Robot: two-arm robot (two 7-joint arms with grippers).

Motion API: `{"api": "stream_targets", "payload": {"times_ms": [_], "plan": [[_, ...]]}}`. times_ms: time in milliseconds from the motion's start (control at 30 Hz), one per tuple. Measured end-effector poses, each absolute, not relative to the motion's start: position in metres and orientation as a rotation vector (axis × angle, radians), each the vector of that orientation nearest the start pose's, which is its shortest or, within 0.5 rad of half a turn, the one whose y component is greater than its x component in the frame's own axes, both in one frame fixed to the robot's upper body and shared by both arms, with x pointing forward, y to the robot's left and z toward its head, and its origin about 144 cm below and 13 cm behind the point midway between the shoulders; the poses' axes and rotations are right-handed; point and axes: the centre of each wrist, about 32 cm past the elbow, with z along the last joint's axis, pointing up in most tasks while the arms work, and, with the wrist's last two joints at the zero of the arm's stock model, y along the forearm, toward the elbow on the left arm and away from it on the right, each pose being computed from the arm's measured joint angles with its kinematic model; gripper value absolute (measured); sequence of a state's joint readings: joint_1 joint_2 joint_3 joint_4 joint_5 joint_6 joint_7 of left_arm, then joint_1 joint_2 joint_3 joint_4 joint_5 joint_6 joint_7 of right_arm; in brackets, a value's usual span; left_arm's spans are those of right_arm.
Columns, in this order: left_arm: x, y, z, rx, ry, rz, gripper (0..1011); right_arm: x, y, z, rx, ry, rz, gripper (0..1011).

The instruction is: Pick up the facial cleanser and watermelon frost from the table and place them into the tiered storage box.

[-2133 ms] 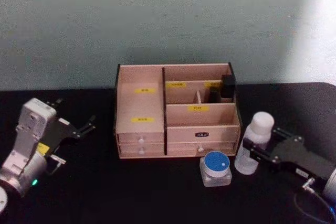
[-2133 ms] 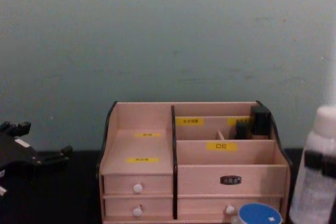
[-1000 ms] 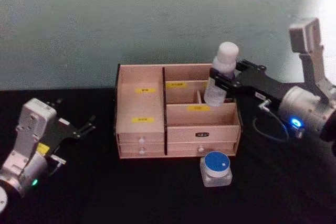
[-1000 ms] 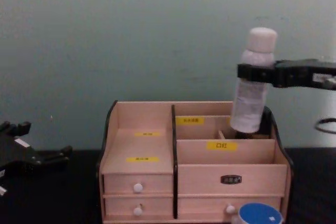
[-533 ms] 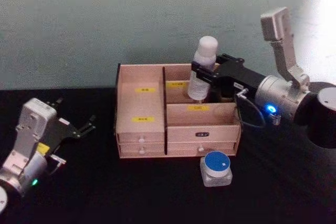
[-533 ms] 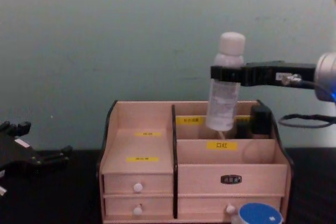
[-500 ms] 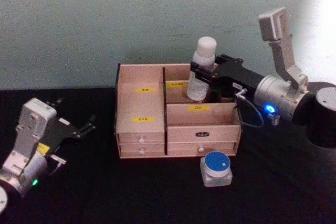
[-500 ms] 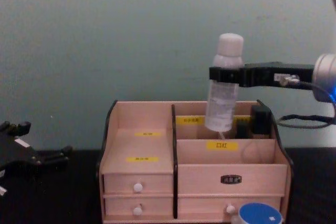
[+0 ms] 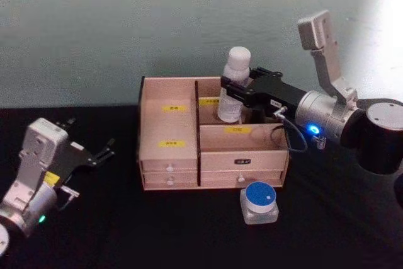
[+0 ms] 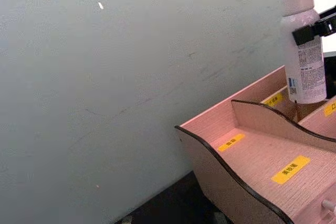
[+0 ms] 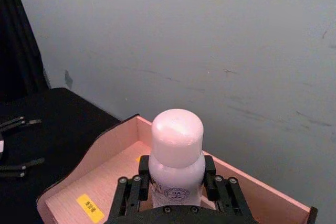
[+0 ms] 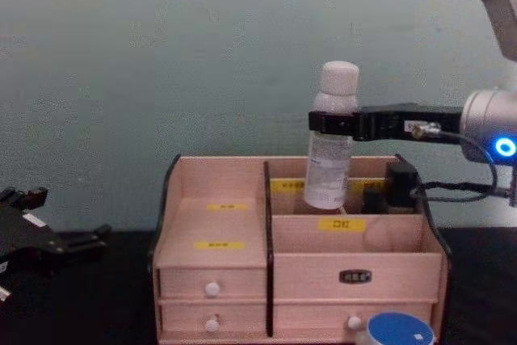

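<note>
Wooden box [image 9: 169,155]: sits on the black table [image 9: 189,237], with yellow labels and white knobs on its drawers
White bottle [image 9: 234,86]: held upright with its bottom still above the middle row of the box, just right of the dark middle wall
Right gripper [image 9: 235,91]: reaches over the box from the right, jaws pinching the bottle just under its cap
Jar with blue lid [image 9: 259,201]: on the table, just in front of the box's right end
Left gripper [image 9: 88,135]: low at the left, well apart from the box, jaws spread
</note>
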State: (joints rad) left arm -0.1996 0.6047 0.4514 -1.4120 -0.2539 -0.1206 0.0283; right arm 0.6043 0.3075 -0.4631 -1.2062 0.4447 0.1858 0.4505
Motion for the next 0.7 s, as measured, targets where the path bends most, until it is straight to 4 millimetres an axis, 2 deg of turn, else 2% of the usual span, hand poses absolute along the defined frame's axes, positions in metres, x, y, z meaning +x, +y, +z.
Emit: {"api": "stream_targets", "payload": {"times_ms": [700], "plan": [[0.489, 0.31, 1.14, 0.304, -0.285, 1.248, 1001, 0.612, -0.215, 1.226, -0.121, 0.052, -0.821, 592]]}}
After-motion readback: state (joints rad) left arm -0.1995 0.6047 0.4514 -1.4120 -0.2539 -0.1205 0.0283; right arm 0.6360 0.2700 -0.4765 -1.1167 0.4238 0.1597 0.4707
